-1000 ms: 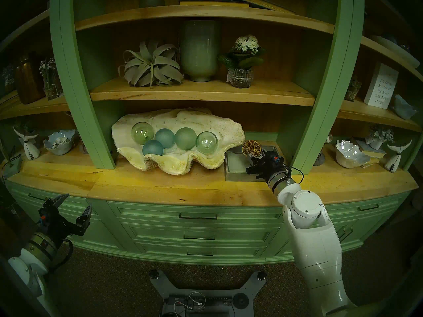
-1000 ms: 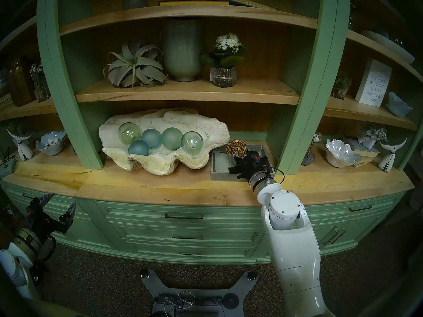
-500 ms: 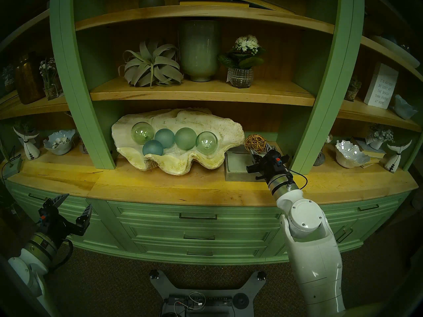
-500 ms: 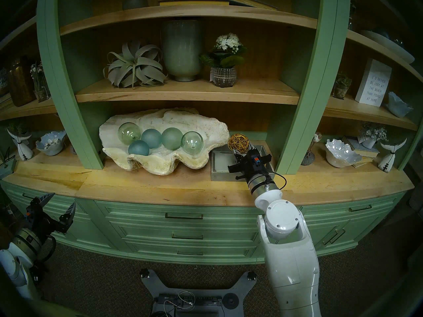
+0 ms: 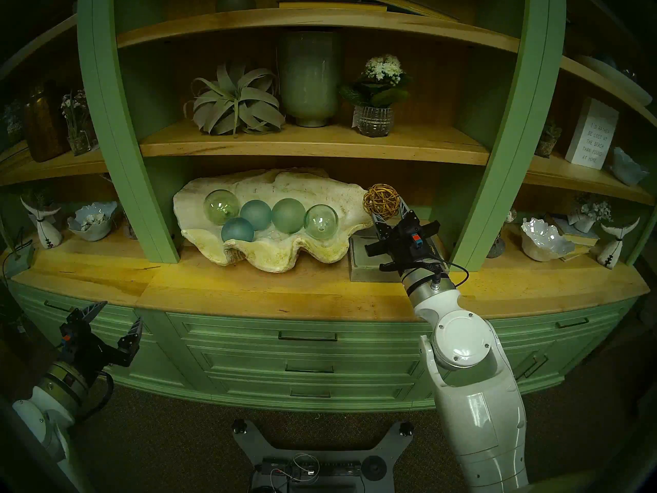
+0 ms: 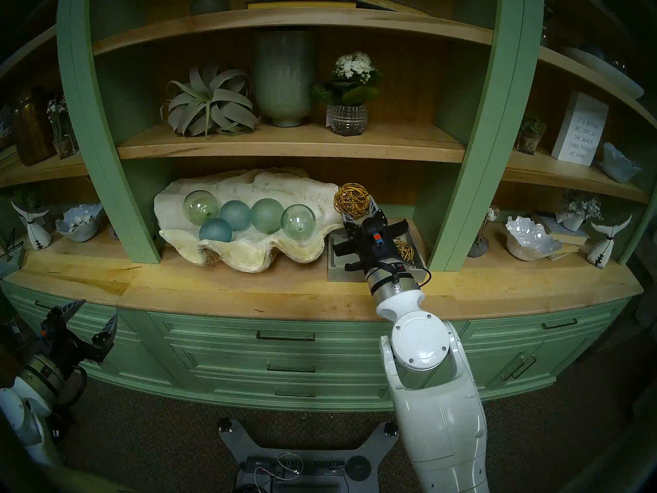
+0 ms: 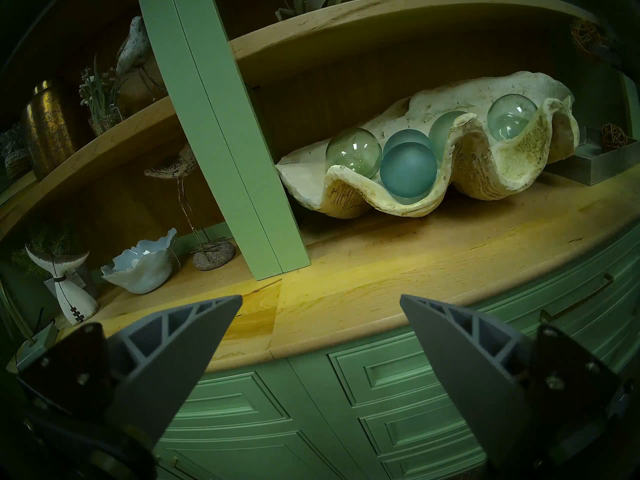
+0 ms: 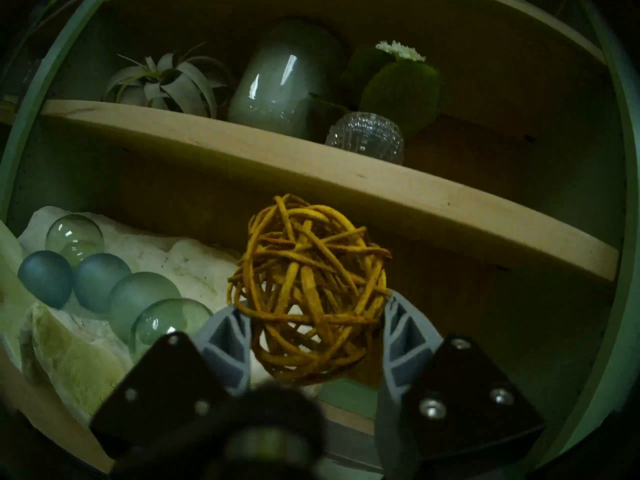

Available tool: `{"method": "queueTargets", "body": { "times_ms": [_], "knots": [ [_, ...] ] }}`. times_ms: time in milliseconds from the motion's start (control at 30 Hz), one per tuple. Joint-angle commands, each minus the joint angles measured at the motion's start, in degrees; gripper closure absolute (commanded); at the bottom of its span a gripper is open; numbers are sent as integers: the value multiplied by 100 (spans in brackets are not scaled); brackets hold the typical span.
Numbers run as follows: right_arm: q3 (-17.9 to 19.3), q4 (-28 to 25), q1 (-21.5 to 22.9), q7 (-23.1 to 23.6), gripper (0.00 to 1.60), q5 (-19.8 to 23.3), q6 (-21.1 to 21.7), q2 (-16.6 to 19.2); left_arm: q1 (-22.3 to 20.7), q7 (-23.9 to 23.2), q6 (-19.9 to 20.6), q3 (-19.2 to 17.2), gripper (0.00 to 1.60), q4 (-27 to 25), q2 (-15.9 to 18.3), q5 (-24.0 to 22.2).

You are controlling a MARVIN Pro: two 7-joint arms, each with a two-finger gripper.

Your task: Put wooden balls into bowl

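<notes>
Right end effector gripping a ball, angling up beside the shell's right end; left end effector hanging wide open.

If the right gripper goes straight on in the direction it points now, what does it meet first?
Probably the back wall of the cabinet, below the wooden shelf. The right gripper, shut on a rattan ball, points slightly upward; the clam shell lies left of that line. Depth is unclear.
</notes>
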Motion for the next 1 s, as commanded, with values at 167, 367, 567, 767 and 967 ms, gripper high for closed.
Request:
{"method": "queueTargets", "body": {
  "times_ms": [167,367,567,767,967],
  "knots": [
    [-471,656,749,135,160,85,155,-293,-10,-13,-16,-10,0,-159,3,-37],
    [-657,892,1006,223,160,115,242,-346,-16,-12,-21,-8,0,-145,9,-33],
    [-852,1080,1246,244,160,157,351,-391,-18,-12,-23,-7,0,-141,11,-32],
    [-1060,1425,1546,131,160,242,512,-458,-15,-13,-21,-9,0,-149,7,-34],
    [-1203,1734,1704,-157,160,265,652,-502,-12,-14,-17,-10,0,-157,4,-36]
  ]
}}
